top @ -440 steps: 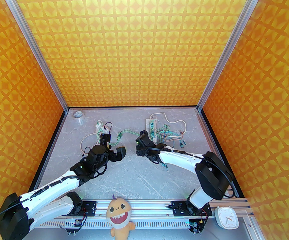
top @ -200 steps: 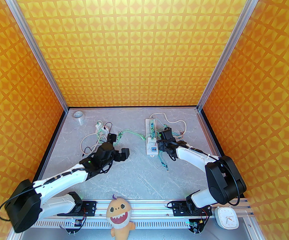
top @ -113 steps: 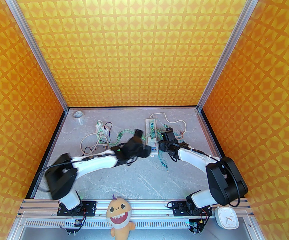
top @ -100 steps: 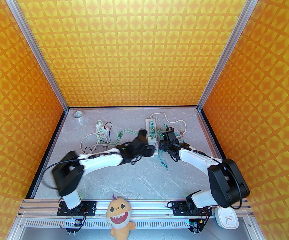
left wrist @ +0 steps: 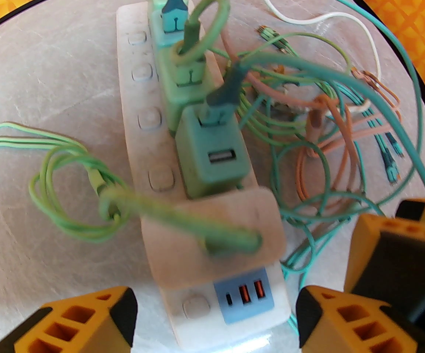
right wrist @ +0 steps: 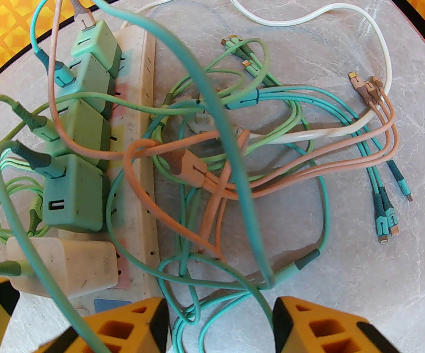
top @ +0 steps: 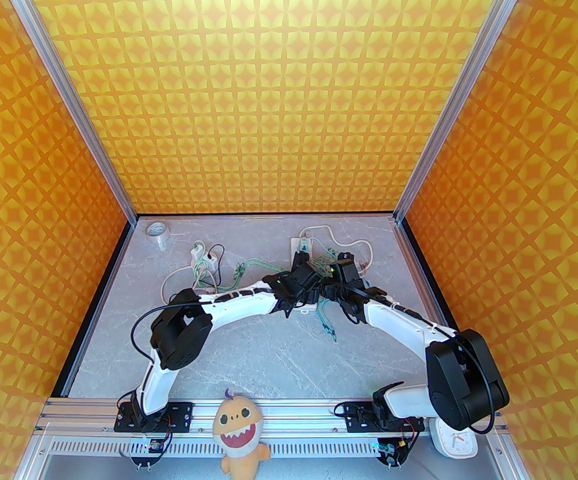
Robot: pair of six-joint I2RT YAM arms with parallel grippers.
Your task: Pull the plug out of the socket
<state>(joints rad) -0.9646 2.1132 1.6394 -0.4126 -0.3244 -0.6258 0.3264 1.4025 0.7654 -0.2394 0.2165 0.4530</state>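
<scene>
The socket [left wrist: 133, 97] is a long white power strip lying on the grey table, its far end showing at the back [top: 296, 243]. Several green plugs [left wrist: 208, 153] stand in a row on it. A white plug [left wrist: 212, 234] with a green cable sits nearest its blue USB end, also seen from the side [right wrist: 61, 267]. My left gripper [left wrist: 214, 296] is open, one finger on each side of the strip's near end, just short of the white plug. My right gripper [right wrist: 219, 303] is open beside the strip [right wrist: 148, 86], with teal cables running between its fingers. Both grippers meet over the strip, left [top: 305, 280] and right [top: 325, 290].
A tangle of teal, green and orange cables [right wrist: 271, 142] lies right of the strip. A second small charger with cables [top: 201, 258] and a tape roll [top: 158, 231] sit at the back left. A plush toy [top: 238, 435] and a clock [top: 451, 440] rest at the front rail.
My left arm has swung right from the left cable bundle to the power strip, and its jaws have narrowed a little. My right arm has moved right, from over the strip's near end to its right side.
</scene>
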